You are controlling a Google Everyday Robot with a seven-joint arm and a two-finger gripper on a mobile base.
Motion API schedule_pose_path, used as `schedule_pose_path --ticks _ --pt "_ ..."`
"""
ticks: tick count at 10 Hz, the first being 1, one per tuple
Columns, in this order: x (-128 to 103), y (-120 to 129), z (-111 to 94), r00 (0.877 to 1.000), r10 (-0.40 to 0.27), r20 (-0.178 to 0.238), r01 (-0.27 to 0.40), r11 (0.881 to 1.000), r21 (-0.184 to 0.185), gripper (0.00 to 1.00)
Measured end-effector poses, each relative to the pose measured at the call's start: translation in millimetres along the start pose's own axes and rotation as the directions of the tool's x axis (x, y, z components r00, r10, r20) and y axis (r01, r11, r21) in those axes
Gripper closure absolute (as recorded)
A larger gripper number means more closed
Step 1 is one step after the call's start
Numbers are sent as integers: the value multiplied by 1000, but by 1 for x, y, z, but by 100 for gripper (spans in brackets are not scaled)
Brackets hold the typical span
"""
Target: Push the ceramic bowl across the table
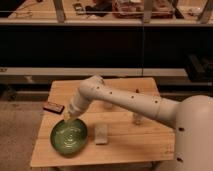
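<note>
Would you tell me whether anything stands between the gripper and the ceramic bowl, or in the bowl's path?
Nothing visible separates the gripper from the ceramic bowl; it sits at the far rim. A pale block on the table lies right of the bowl, probably blocking a rightward push.

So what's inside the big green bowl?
Only its own shiny rings show inside the ceramic bowl; no food or toy. The gripper sits at its far rim and hides a bit of that edge, so that spot can't be checked.
</note>
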Motion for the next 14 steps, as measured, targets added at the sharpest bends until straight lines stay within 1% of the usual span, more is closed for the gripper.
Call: schedule_pose_path --ticks 1,2,4,5,8,10,12,14 --pt "1 8 8 1000 -1 18 1 1000 -27 75" --pt "2 15 12 1000 1 29 1 999 -50 75" --pt "0 24 18 999 7 45 -4 997 -74 75" --pt "-5 27 23 998 12 62 -8 997 -76 75" --pt "-21 24 46 993 17 113 -11 999 -53 75" --pt "-27 27 53 992 25 120 -18 998 -57 75" --pt "-32 40 53 991 62 115 -53 996 -74 75" --pt "-39 60 50 989 110 100 -100 990 -102 75"
